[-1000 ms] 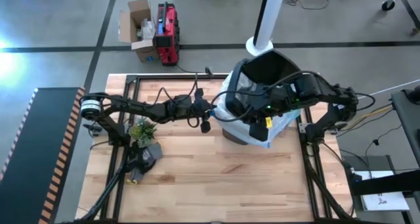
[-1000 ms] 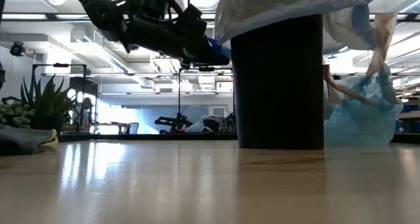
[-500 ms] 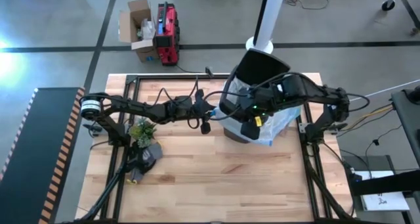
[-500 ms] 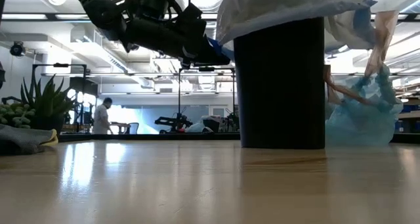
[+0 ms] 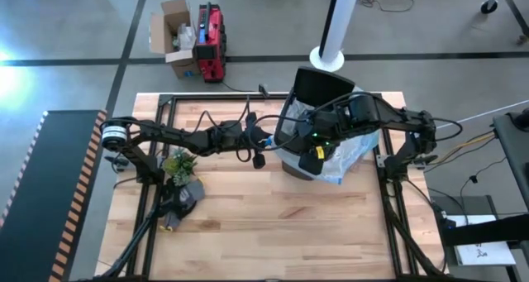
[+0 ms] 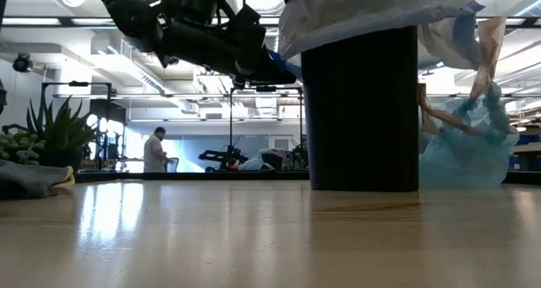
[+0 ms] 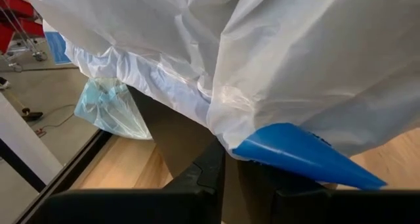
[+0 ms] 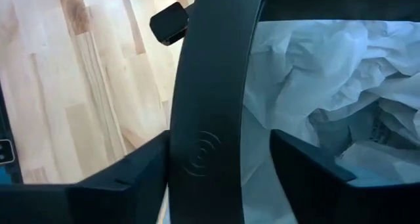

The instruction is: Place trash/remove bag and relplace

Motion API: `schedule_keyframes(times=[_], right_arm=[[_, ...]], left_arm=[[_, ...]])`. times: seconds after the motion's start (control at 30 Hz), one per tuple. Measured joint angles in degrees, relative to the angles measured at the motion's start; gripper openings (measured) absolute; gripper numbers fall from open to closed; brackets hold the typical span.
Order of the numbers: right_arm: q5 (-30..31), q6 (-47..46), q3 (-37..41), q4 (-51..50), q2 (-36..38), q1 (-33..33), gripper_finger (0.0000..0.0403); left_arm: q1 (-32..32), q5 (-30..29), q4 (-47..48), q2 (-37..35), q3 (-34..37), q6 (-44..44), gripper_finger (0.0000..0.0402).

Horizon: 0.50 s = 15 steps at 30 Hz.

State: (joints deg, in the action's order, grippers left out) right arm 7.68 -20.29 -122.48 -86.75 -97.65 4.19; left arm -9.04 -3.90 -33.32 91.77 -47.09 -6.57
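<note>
High view: both dark arms meet over the bin, at the back of the table, just right of its middle.
Table: pale wooden slatted top (image 5: 248, 224) in a black frame.
Bin: tall black plastic trash bin (image 6: 363, 111), upright; in the low view it now stands a touch further right than a second ago, so I judge the arms are nudging it.
New liner: white translucent plastic bag (image 7: 197, 40), draped over the bin's mouth and hanging down its outer wall, loose and not yet seated evenly.
Old liner: crinkly light-blue translucent plastic bag (image 6: 469, 153), already out, lying crumpled on the table just right of the bin.
Trash: not clearly visible; presumably inside the blue bag.
Right gripper (image 8: 220, 138): has barely moved within the last second, but its fingers have spread; they now stand apart on either side of the black rim, gripping nothing.
Left gripper (image 7: 223, 165): at the bin's left side, fingers together, pinching the white bag's hanging edge.
Meaning: removal looks done; with one side let go, fitting the replacement seems near its end, and the loose folds still need smoothing.
Plant: small green potted succulent (image 5: 179, 163), well left of the bin, untouched.
Person: figure (image 6: 155, 150) far behind the table, newly walked into sight.
</note>
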Motion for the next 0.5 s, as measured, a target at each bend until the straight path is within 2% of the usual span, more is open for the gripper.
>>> schedule_keyframes(times=[0.2,0.5], right_arm=[[0.5,0.8,0.0,0.2,0.0,0.0,0.0103],[1.3,0.4,0.0,0.0,0.4,0.4,0.0104]], left_arm=[[0.1,0.0,0.0,0.0,0.0,0.0,0.0027],[0.1,0.0,0.0,0.0,0.0,0.0,0.0025]])
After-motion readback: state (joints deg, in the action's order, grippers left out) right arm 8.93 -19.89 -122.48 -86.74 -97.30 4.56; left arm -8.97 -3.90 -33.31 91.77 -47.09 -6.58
